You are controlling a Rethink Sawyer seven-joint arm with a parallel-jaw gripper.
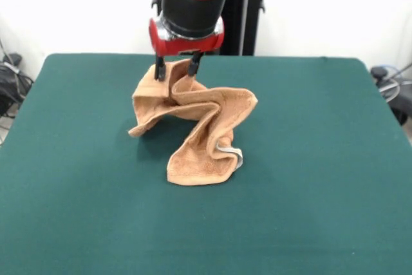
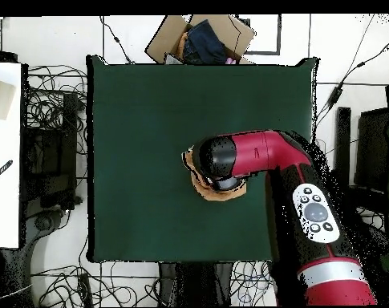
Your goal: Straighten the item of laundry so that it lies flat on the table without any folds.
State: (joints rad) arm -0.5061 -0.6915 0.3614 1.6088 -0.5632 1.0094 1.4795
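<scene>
Towel (image 1: 196, 127) stands crumpled under the open claw (image 1: 176, 69), its top edge between the fingers; best drag it outward low, flattening folds against the table (image 1: 322, 191).

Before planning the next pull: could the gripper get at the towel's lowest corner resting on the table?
Probably yes: the corner lies uncovered, nothing beside it, but the gripper would first have to move away from the towel's top.

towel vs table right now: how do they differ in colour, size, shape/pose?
Colour: the towel is peach-orange; the table is dark green.
Size: the towel covers a small patch near the middle; the table is far bigger.
Pose: the towel is crumpled and folded, its top standing up between the claw's open fingers, its lower end resting on the table; the table lies flat and smooth.
Shared: both surfaces look like cloth.
</scene>
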